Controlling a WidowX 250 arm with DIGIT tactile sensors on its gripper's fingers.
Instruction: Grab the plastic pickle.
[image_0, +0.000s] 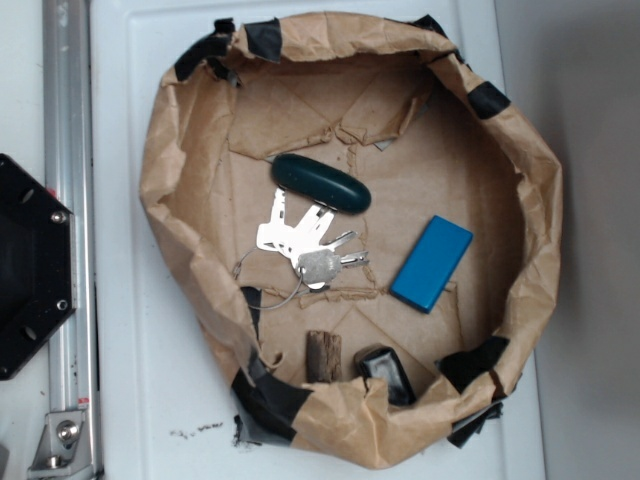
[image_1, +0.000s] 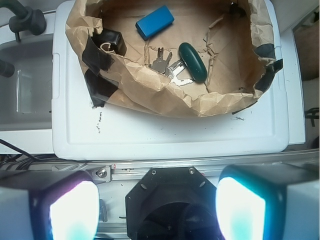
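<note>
The plastic pickle (image_0: 322, 182) (image_1: 193, 61) is a dark green glossy oval lying inside a brown paper nest (image_0: 180, 260) (image_1: 150, 95), on the edge of a bunch of keys (image_0: 300, 240) (image_1: 167, 67). My gripper (image_1: 157, 207) is open, its two pale pads far apart at the bottom of the wrist view. It hangs well back from the nest, above the black robot base, with nothing between the fingers. The gripper does not show in the exterior view.
A blue block (image_0: 432, 263) (image_1: 154, 22), a small brown wood piece (image_0: 323, 356) and a black object (image_0: 387, 372) (image_1: 111, 42) also lie in the nest. The nest sits on a white lid (image_1: 175, 135). A metal rail (image_0: 68, 200) and the black base (image_0: 30, 265) flank it.
</note>
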